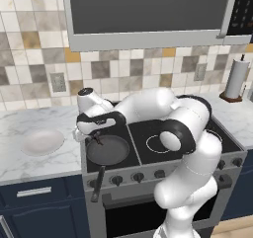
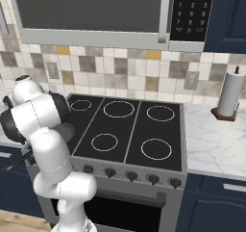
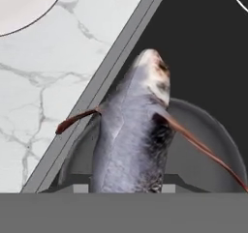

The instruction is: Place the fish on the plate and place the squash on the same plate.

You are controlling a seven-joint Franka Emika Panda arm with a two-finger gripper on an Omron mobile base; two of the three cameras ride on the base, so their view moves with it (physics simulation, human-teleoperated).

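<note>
Fish (image 3: 133,130) hangs clamped in the gripper (image 1: 97,138), lifted above the frying pan (image 1: 108,150) at the stove's (image 1: 197,133) left edge. White plate (image 1: 42,141) sits alone on the marble surface (image 1: 20,158) to the left, bare room around it. From the hand view, the fish's grey body and reddish fins show close up.

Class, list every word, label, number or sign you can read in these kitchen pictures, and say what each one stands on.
Microwave keypad: rows of small light digits, 1 to 9 and 0, and button labels too small and blurred to read.
Stove knobs: no readable marks.
Paper towel roll, plate, frying pan and fish: no text on them.
So nothing but the keypad digits can be quoted with certainty.
</note>
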